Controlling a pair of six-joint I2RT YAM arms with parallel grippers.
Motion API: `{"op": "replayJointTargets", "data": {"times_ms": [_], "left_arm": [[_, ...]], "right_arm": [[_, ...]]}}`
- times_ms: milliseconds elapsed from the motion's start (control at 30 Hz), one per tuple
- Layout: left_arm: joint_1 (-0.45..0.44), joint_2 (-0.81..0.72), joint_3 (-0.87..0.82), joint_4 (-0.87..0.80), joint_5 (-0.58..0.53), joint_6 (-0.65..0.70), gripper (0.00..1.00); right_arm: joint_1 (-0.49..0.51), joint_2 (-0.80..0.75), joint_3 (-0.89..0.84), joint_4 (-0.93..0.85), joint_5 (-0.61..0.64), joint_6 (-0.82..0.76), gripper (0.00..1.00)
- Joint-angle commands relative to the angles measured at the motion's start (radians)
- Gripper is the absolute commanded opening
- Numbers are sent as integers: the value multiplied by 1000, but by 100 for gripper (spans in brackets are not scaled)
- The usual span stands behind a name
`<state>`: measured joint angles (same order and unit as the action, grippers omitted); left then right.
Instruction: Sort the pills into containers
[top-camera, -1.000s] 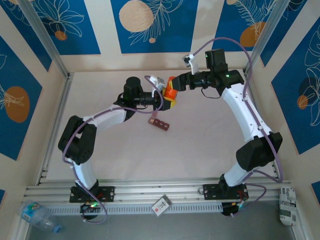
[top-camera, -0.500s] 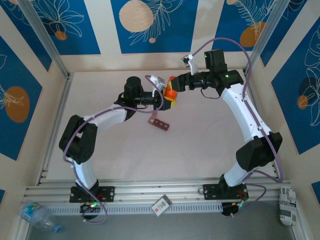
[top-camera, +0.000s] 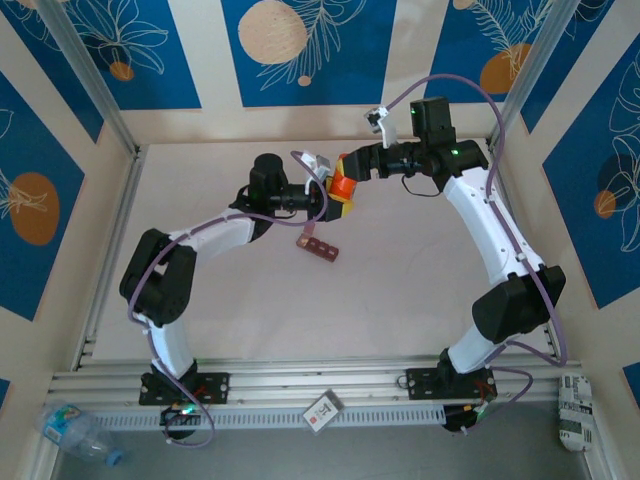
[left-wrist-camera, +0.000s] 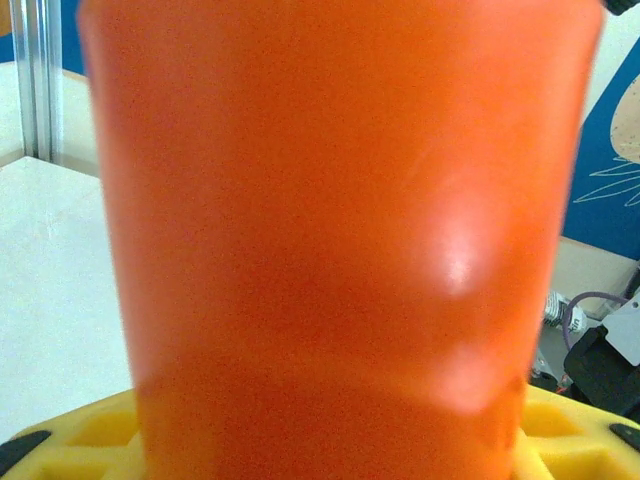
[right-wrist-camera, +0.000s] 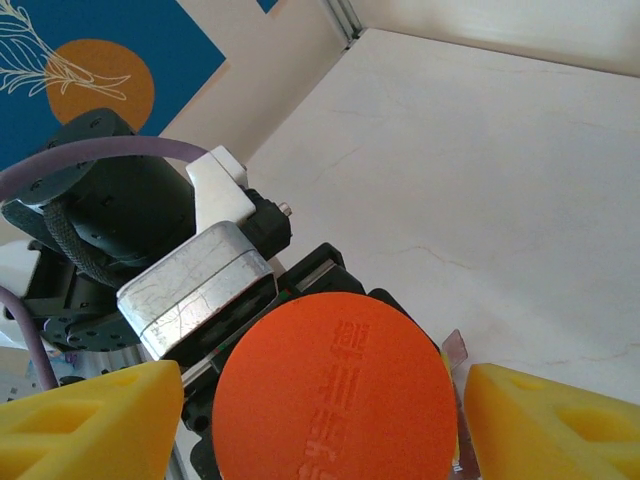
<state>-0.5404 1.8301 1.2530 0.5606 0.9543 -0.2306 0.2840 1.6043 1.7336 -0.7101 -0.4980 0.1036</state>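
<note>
Reddish-brown containers (top-camera: 318, 247) nearside of left hand (top-camera: 332, 196) — orange bottle (left-wrist-camera: 330, 240) in its grip — right hand (right-wrist-camera: 325, 405) spread round cap (right-wrist-camera: 330, 370)

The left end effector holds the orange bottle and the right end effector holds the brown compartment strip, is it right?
One thing is wrong: the brown compartment strip lies free on the table, while the right end effector is at the cap of the orange bottle. The top external view shows this.
</note>
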Motion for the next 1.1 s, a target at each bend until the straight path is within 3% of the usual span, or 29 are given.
{"op": "replayJointTargets", "data": {"times_ms": [0, 433, 667, 800, 1067], "left_arm": [[3, 3, 25, 33, 32, -4, 0], [5, 0, 26, 35, 32, -7, 0], [3, -14, 30, 29, 2, 3, 0], [-3, -48, 22, 6, -78, 49, 0], [-68, -134, -15, -47, -361, 233, 0]], "right_arm": [[-8, -33, 17, 8, -21, 13, 73], [-7, -27, 1, -5, -19, 10, 52], [4, -37, -34, 13, 6, 27, 50], [20, -51, -82, 57, 65, 78, 50], [84, -88, -251, 209, 240, 234, 48]]}}
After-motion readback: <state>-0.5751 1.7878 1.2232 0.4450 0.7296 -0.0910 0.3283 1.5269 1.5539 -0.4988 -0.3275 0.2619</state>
